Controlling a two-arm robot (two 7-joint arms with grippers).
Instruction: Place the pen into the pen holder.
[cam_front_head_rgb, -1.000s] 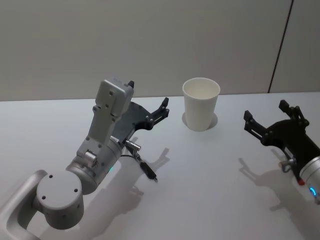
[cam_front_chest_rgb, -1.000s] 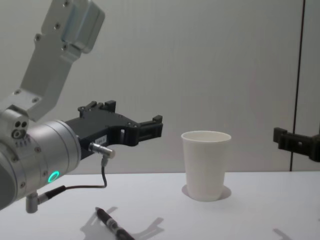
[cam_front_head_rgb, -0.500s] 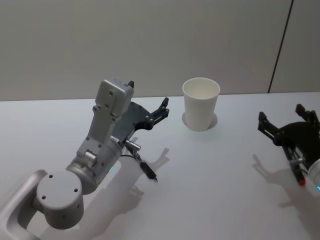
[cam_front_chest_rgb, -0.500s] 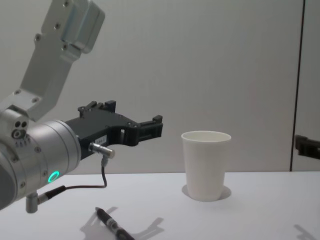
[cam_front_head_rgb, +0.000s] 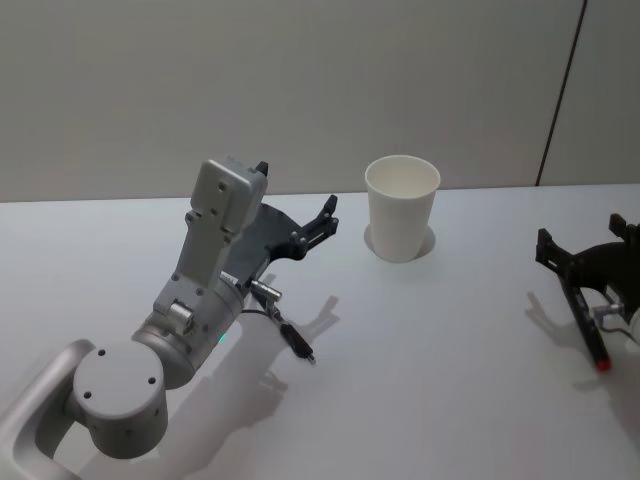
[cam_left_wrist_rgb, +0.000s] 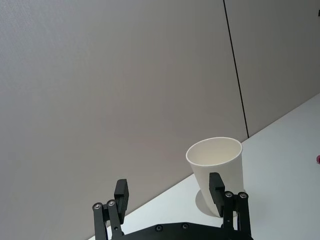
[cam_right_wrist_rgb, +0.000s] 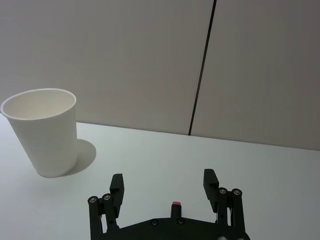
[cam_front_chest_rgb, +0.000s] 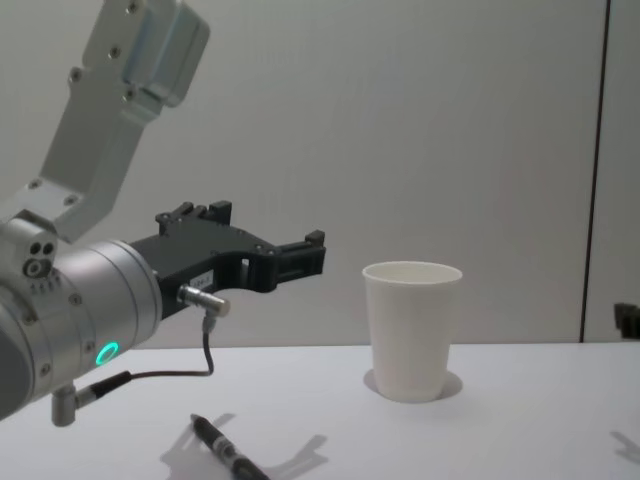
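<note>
The right claw (cam_front_head_rgb: 581, 232) (fingers apart) has slid away from the pen holder (cam_front_head_rgb: 402, 212), leaving the pen (cam_front_head_rgb: 297, 343) for the left claw (cam_front_head_rgb: 296, 190), fingers apart too.

— How many cups stand on the table (cam_front_head_rgb: 420, 400)?
— One white paper cup (cam_front_head_rgb: 401, 215).
— And pens?
— One black pen (cam_front_head_rgb: 297, 343) for certain. There is also one dark rod with a red end (cam_front_head_rgb: 588, 335); it may be a second pen, but I cannot tell.
— Grippers?
— Two: the left gripper (cam_front_head_rgb: 296, 186) and the right gripper (cam_front_head_rgb: 580, 232).
— Tables?
— Just one.
</note>
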